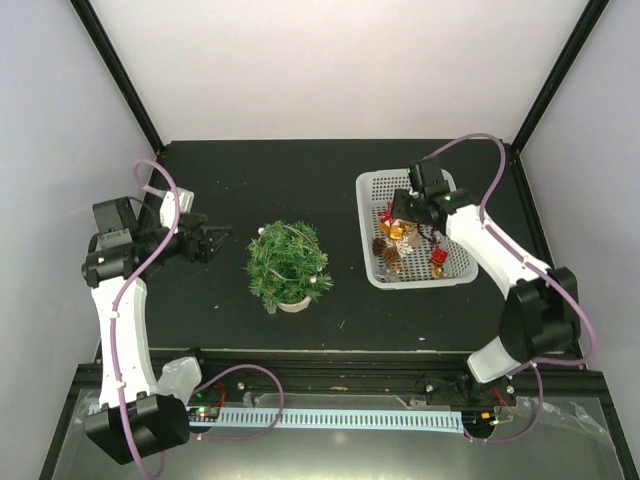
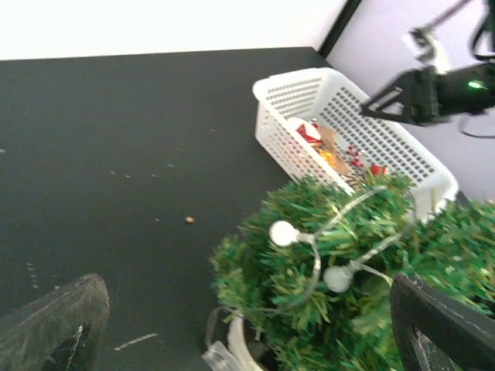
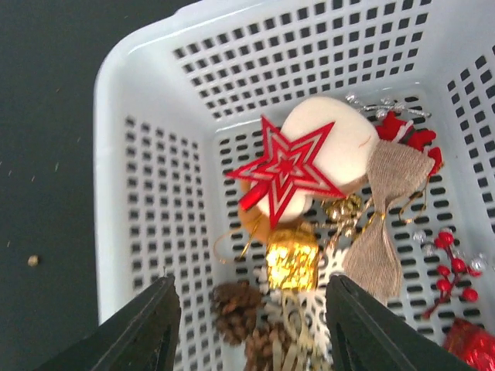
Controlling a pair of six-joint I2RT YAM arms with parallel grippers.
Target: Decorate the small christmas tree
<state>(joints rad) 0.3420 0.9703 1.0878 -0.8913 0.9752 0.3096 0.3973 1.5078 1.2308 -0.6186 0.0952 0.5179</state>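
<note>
The small christmas tree (image 1: 288, 262) stands mid-table on a pale round base, with a string of white bulbs (image 2: 283, 233) draped over its green branches (image 2: 332, 270). My left gripper (image 1: 215, 243) hovers just left of the tree, open and empty, its dark fingers (image 2: 54, 325) wide apart. Over the white basket (image 1: 372, 180), my right gripper (image 3: 251, 309) is open with nothing held. Below it lie a gold gift ornament (image 3: 292, 259), pine cones (image 3: 236, 309), a red star (image 3: 286, 170) and a white ball (image 3: 340, 139).
The basket (image 3: 147, 193) also holds a burlap bow (image 3: 390, 209), red berries (image 3: 452, 270) and a red ornament (image 1: 438, 257). Small crumbs (image 2: 189, 219) dot the black table. Black frame posts and white walls close in the table's back and sides.
</note>
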